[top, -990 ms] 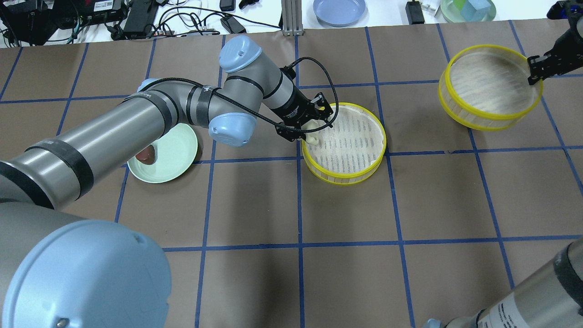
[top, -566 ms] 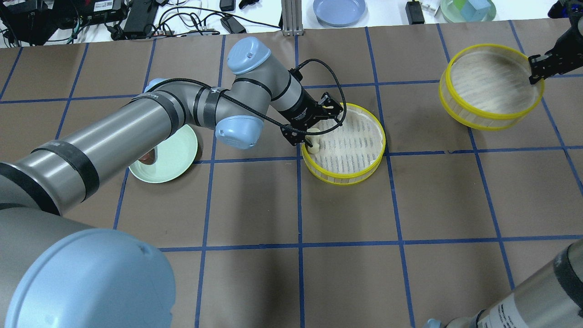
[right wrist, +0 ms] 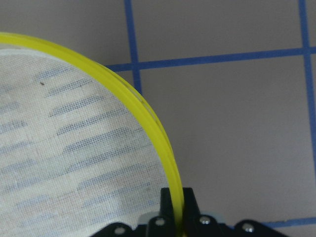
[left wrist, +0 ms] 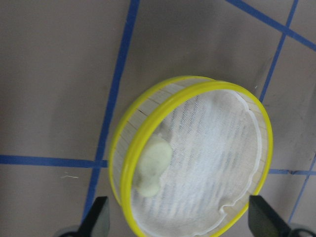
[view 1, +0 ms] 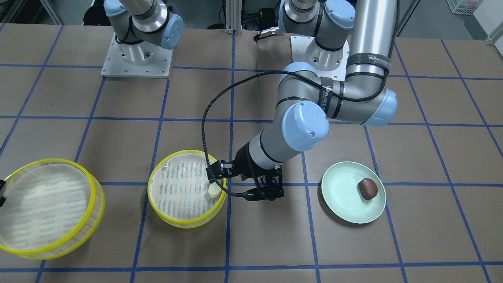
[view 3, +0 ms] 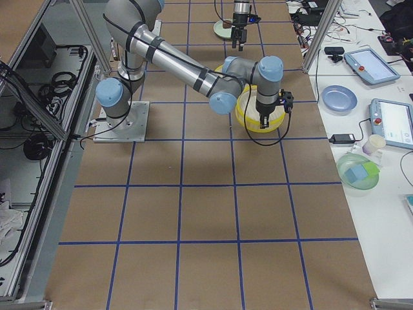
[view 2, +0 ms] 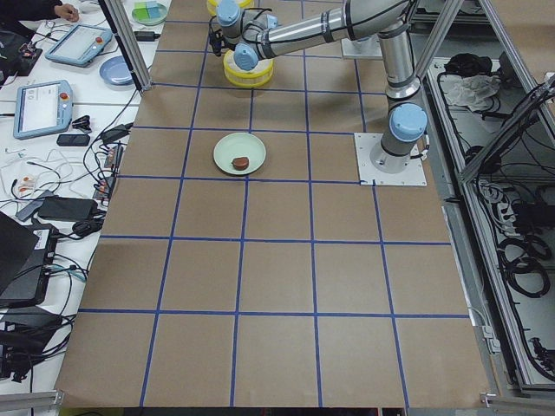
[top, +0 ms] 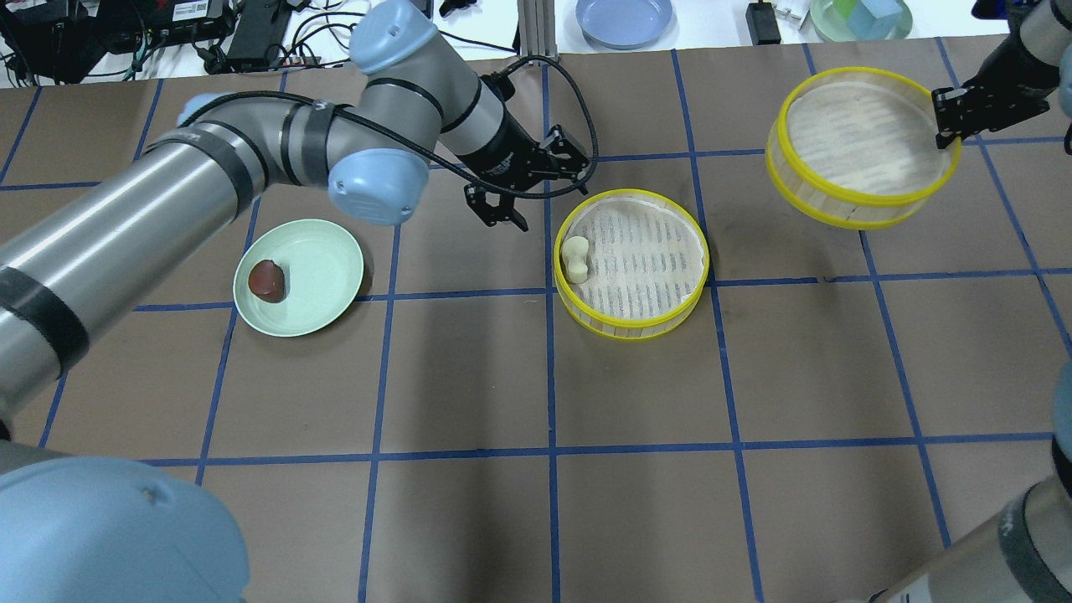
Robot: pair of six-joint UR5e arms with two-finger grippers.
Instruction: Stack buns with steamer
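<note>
- Risk sits mostly with the raised steamer tray (top: 846,213). We see the right gripper (right wrist: 177,200) pinching its yellow rim at one spot only, and the tray looks tilted and clear of the table (top: 469,519) at the far right. A one-sided hold like that could let it swing or slip on the way over.
- We judge that stacking needs this tray to come down level and centred on the lower steamer tray (top: 630,327), which rests on the table near the middle. A tilted or offset landing could shove the light lower tray or leave the rims unseated.
- The cream bun (top: 575,258) lies inside the lower tray, hard against the wall on the plate's side. We cannot tell whether it tops the rim; if it does, the upper tray would press on it.
- The left gripper (top: 548,193) hovers empty, jaws spread wide, just beside that tray and outside its rim. Its cable (view 1: 202,122) loops low near the rim in the front view and could snag it.
- The brown bun (top: 266,280) sits on the green plate (top: 322,272), well apart from both trays. Its glossy skin may slide out of a pinch, or it may roll if nudged.
- Both arms heading for the middle at once could collide.
</note>
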